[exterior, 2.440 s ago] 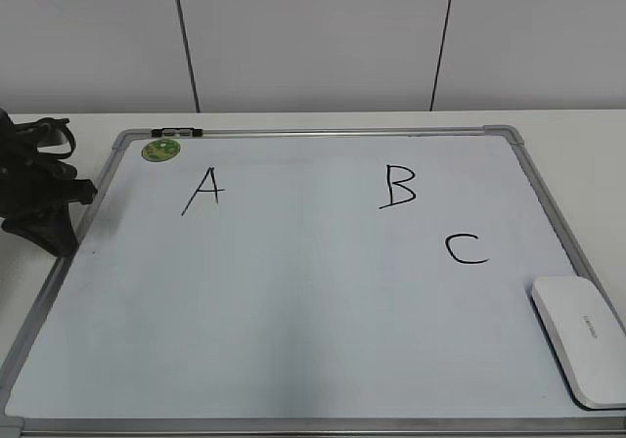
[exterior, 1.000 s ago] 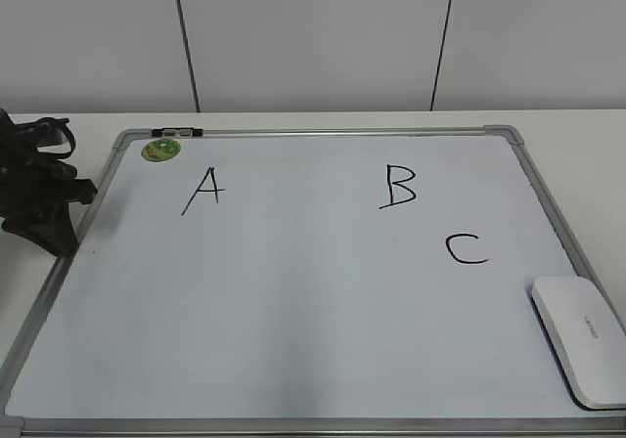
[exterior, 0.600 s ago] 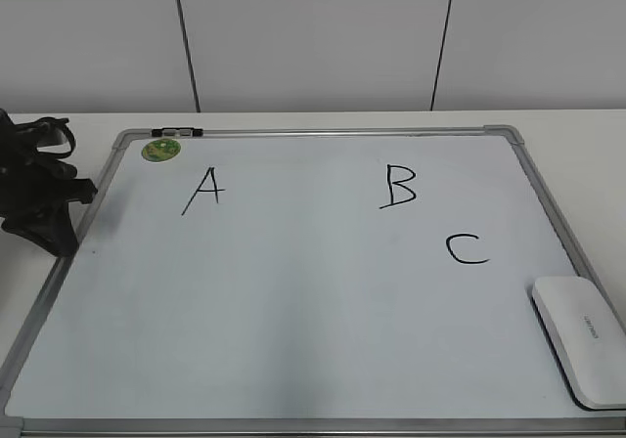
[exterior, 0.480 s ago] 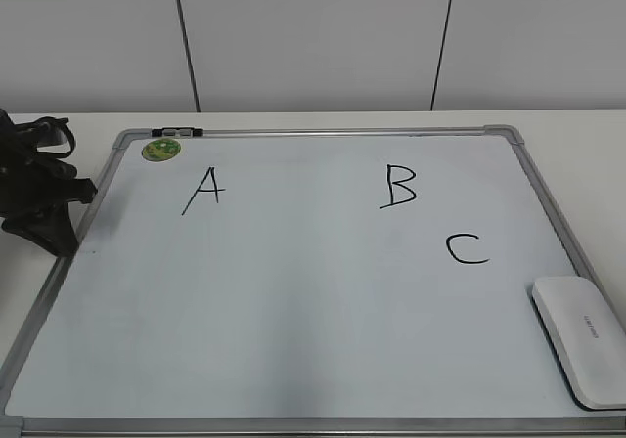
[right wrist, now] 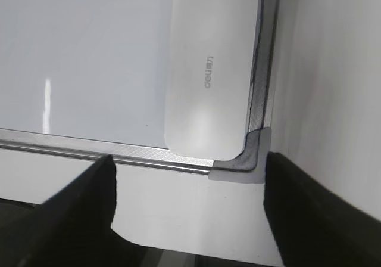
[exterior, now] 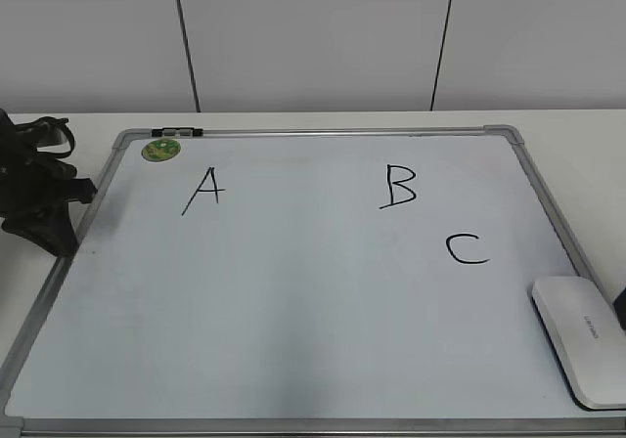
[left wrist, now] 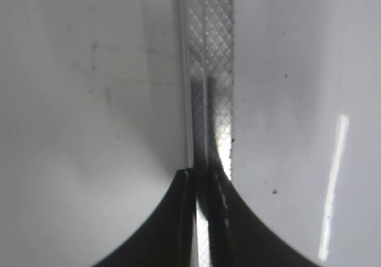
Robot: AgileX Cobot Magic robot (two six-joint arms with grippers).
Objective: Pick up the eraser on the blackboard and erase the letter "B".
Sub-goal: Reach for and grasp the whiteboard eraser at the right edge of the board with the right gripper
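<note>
White rounded-rectangular plastic eraser (exterior: 579, 338) lies flat in the silver-framed whiteboard's (exterior: 323, 132) near-right corner, long axis along the right frame edge. Right gripper (right wrist: 189, 207) spread wide, apart from it; left gripper (left wrist: 204, 210) nearly clenched, empty, over the left frame. Black marker "B" (exterior: 398, 186) sits above "C" (exterior: 467, 249); round green magnet (exterior: 160, 150) far left.

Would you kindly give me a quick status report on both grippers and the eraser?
Left gripper shut, empty, over the board frame. Right gripper open, near the eraser, not touching. Letter "B" intact. Nothing in the way.
</note>
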